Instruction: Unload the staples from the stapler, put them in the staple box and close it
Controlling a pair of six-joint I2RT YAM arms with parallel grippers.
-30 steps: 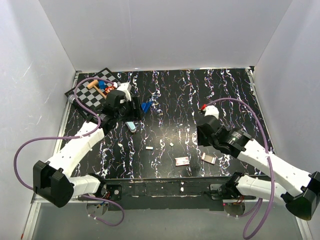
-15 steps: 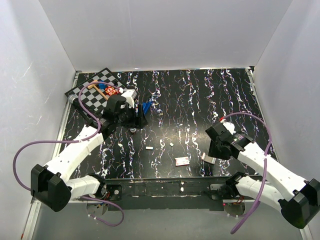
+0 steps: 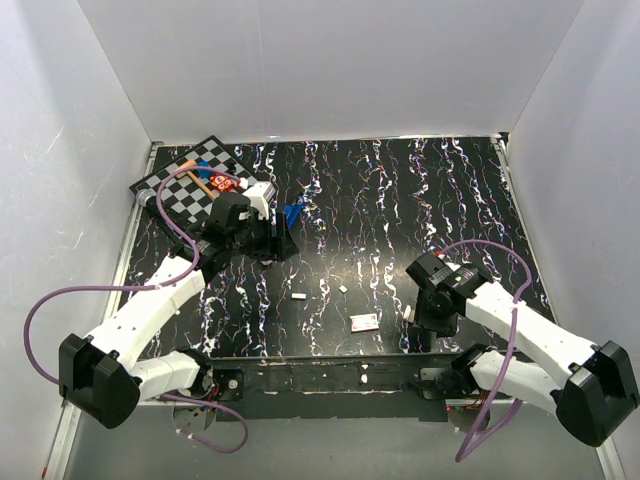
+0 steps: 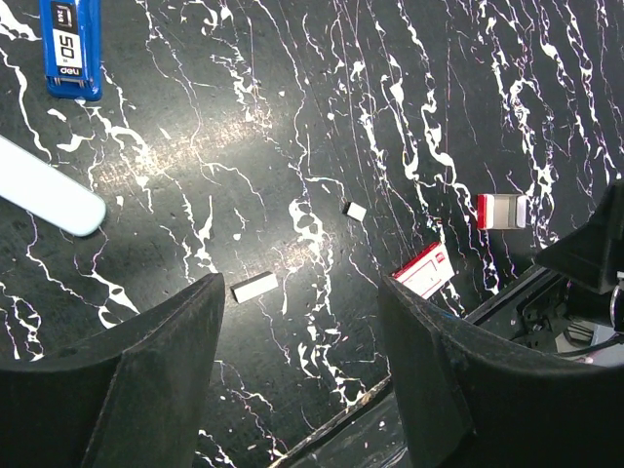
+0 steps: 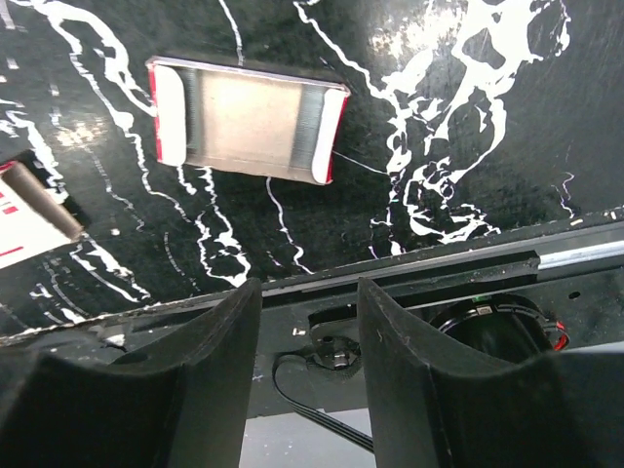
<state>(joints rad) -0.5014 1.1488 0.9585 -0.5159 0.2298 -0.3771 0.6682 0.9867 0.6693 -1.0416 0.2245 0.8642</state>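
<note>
Left pincer [image 4: 300, 331] and right pincer [image 5: 307, 292] gape released, staples [image 4: 254, 287] (pale bar) lying outside red-and-white box [image 4: 422, 270].

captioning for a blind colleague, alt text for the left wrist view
The left pincer hangs open and empty above a black white-veined table, near a short whitish-silver bar of staples. A dark blue plastic stapler lies upper left, a red-and-white flat box right.

Odds and ends on the black marbled table [image 3: 400, 190].
Checkered board [image 3: 205, 152] back left; red-and-white box [image 4: 423, 270] near a grey tile [image 5: 249, 119].
</note>
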